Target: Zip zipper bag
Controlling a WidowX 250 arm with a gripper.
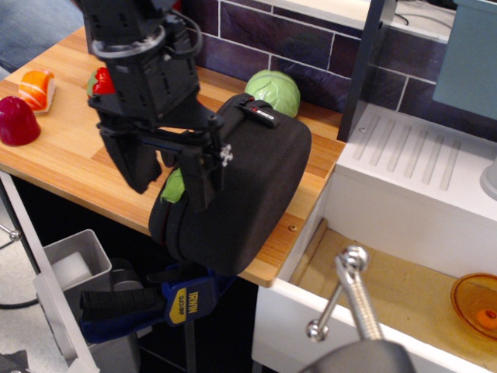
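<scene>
Observation.image is looking down across the wooden counter [70, 159], where the bag [245, 186] is standing on its edge at the front lip, leaning out over the clamp [182, 301] below. The gripper [172, 172] is hanging right at the bag's left end with its two black fingers [138, 165] spread apart and holding nothing. The green pull [174, 186] is showing in the gap between them, so the fingers are straddling it, not yet pinching.

As I see it, the grasp on the pull is the step in hand. Doing it well means centring the gap on the green tape before squeezing, so neither finger is pushing on the case wall. The bag is sitting close to the edge, and a sideways shove could tip it off. Once gripped, the pull should follow the curve of the zipper track rather than being dragged straight. The cabbage [273, 90] behind is well clear. I cannot tell how much zipper is left unclosed.
</scene>
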